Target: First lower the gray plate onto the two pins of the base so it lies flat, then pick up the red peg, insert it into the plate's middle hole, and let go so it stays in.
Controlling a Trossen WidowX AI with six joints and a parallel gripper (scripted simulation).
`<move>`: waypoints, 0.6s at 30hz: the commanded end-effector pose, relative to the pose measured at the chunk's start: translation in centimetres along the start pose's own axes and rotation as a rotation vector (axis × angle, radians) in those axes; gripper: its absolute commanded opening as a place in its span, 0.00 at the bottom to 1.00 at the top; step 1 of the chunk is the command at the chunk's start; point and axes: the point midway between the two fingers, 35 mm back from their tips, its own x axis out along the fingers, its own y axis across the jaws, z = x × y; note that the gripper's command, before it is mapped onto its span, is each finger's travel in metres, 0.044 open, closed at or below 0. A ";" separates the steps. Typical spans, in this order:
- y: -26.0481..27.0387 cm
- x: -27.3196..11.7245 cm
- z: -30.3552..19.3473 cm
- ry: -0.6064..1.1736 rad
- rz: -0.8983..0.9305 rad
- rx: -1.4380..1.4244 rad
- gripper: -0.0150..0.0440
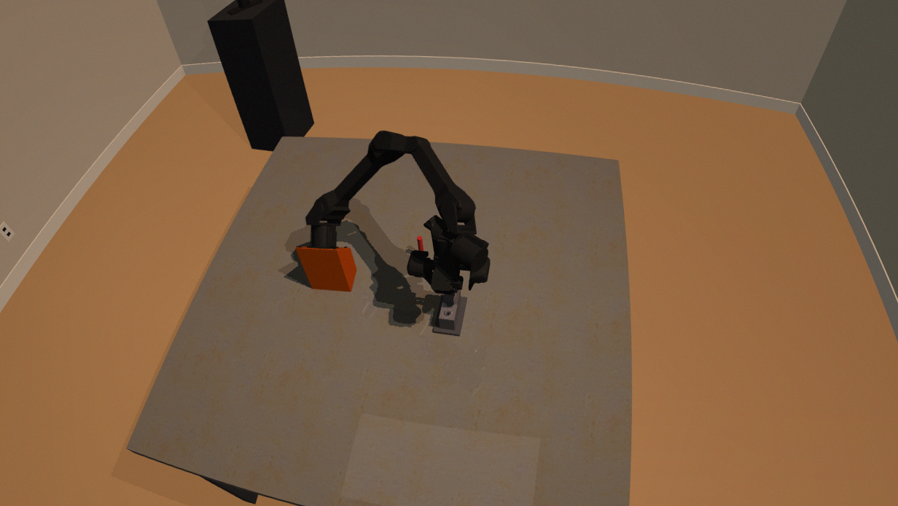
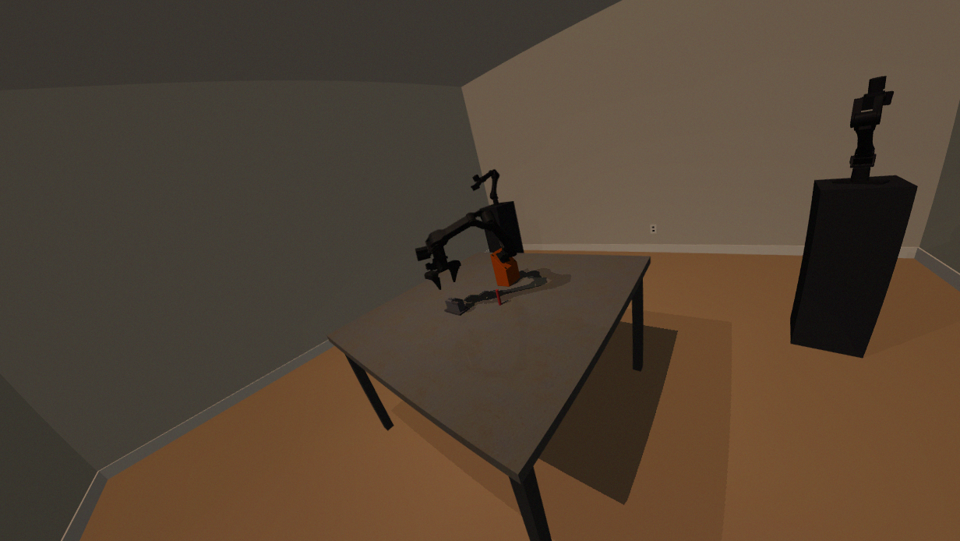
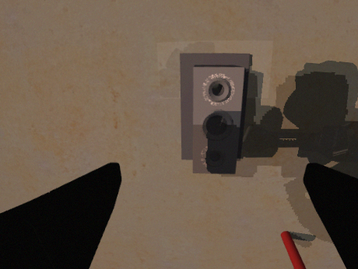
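The gray plate (image 1: 447, 323) (image 2: 454, 304) (image 3: 198, 117) is a block with three holes in a row. It sits on the darker, wider base (image 1: 462, 314) (image 3: 187, 109) and looks level on it; the base's pins are hidden, so how fully it is seated is hard to tell. The middle hole (image 3: 216, 125) lies in shadow and no peg stands in it. My gripper (image 2: 446, 284) (image 3: 213, 172) is wide open and empty, above the plate. The red peg (image 1: 420, 243) (image 2: 498, 297) (image 3: 293, 250) stands upright on the table, apart from the base, its lower part hidden in the top view.
The orange arm mount (image 1: 326, 270) (image 2: 505, 270) stands on the table (image 1: 540, 377) (image 2: 483, 376), on the far side of the peg from the base in the exterior view. Black pedestals (image 1: 267, 82) (image 2: 846, 262) stand off the table. The arm casts a shadow beside the base.
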 end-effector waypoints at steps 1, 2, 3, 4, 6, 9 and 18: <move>-0.2 -0.2 0.0 0.004 -0.032 -0.004 1.00; -0.2 -0.2 0.0 0.004 -0.032 -0.004 1.00; -0.2 -0.2 0.0 0.004 -0.032 -0.004 1.00; -0.2 -0.2 0.0 0.004 -0.032 -0.004 1.00; -0.2 -0.2 0.0 0.004 -0.032 -0.004 1.00; -0.6 -0.6 -2.0 0.003 -0.032 -0.042 1.00; -5.7 -1.5 -12.8 0.006 -0.033 -0.279 1.00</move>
